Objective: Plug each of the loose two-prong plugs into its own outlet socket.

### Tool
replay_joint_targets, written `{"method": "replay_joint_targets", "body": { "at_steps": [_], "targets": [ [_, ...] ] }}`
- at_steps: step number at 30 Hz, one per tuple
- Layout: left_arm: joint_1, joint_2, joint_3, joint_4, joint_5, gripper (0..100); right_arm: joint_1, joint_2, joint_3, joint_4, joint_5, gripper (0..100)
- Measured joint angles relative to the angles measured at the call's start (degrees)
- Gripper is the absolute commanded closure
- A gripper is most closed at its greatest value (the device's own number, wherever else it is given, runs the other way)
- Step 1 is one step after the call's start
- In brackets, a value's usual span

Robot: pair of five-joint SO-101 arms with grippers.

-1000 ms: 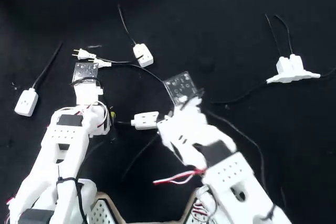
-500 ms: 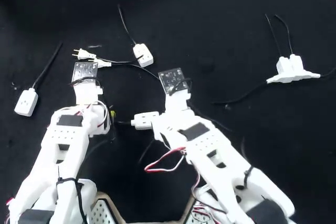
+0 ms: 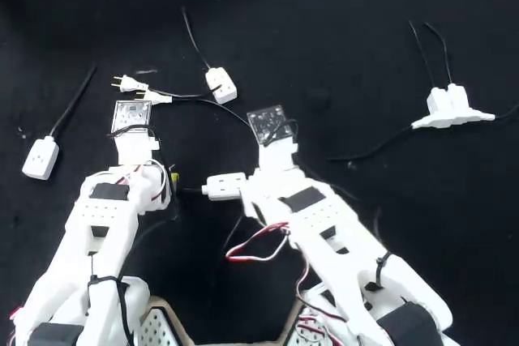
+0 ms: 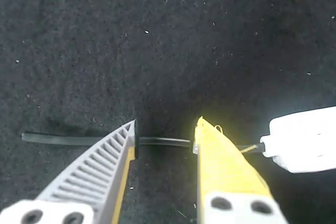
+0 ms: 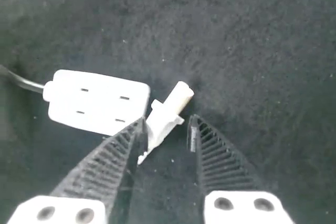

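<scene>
My left gripper (image 4: 165, 129) is open low over the black cloth, its fingers above a thin black cable (image 4: 73, 139). That cable leads to a white outlet socket (image 4: 304, 145) just beside the yellow finger (image 4: 220, 161). In the high view this socket (image 3: 134, 87) lies just past the left arm's wrist (image 3: 132, 115). My right gripper (image 5: 165, 127) is open around a small white two-prong plug (image 5: 168, 111), which lies tilted next to a white outlet socket (image 5: 94, 108). The right arm's wrist (image 3: 270, 126) hangs over mid table.
White sockets lie at the far left (image 3: 40, 158), at the back centre (image 3: 220, 85) and between the arms (image 3: 224, 186). A white socket strip (image 3: 450, 108) with plugs in it sits at the right. Black cables (image 3: 365, 151) trail over the cloth.
The right arm mainly lowered, its wrist staying over mid table; in the last half second it barely shifted. The left arm stayed still.
</scene>
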Motion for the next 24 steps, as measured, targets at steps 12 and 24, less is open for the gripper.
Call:
{"method": "replay_joint_targets", "body": {
  "at_steps": [12, 24],
  "targets": [
    [0.0, 0.0, 0.0, 0.0, 0.0, 81, 0.35, 0.0, 0.0, 0.62, 1.32, 87.1],
    [0.0, 0.0, 0.0, 0.0, 0.0, 81, -0.26, 0.0, 0.0, 0.53, -4.84, 87.1]
  ]
}}
